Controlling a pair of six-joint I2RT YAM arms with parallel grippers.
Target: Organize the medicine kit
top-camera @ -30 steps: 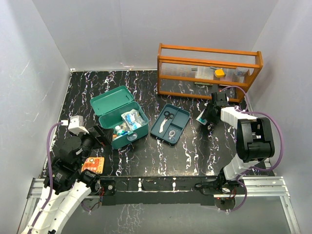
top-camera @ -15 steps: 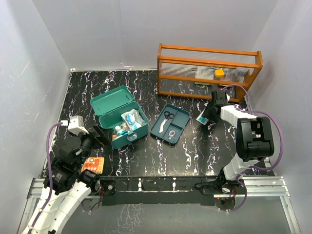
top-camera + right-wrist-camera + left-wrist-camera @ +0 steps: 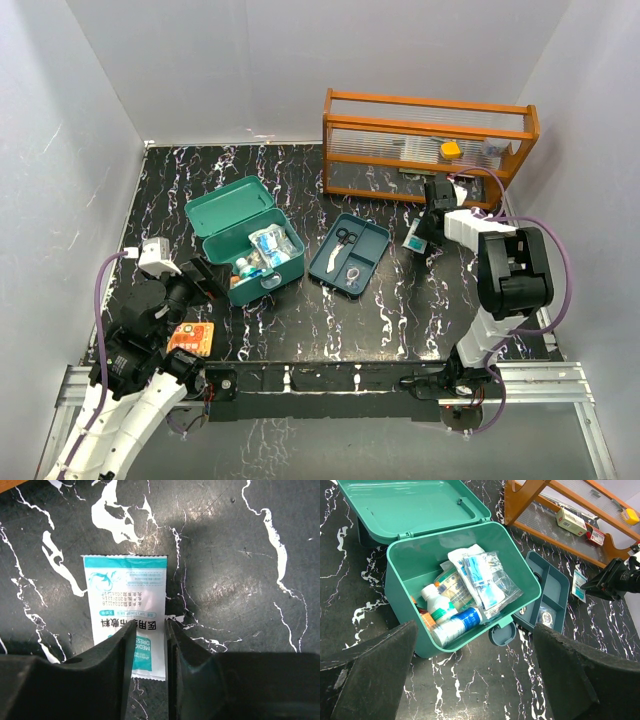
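Observation:
The medicine kit (image 3: pixel 222 222) is a teal box standing with its lid open, holding bottles and sachets (image 3: pixel 470 580). Its teal insert tray (image 3: pixel 372 232) lies to its right with scissors (image 3: pixel 344 237) in it. My left gripper (image 3: pixel 205 280) hovers wide open just in front of the box (image 3: pixel 400 585), nothing between its fingers (image 3: pixel 380 665). My right gripper (image 3: pixel 151 627) is low over a white and teal dressing packet (image 3: pixel 125 590) lying flat on the table right of the tray. Its jaws stand a narrow gap apart, straddling the packet's near right part.
An orange slatted rack (image 3: pixel 425 145) with small boxes and a yellow item stands at the back right, close behind the right gripper. An orange packet (image 3: pixel 190 338) lies by the left arm at the front edge. Grey walls enclose the table on three sides.
The right gripper's jaws have narrowed over the dressing packet and its wrist has shifted slightly toward the rack. The left arm has not moved.

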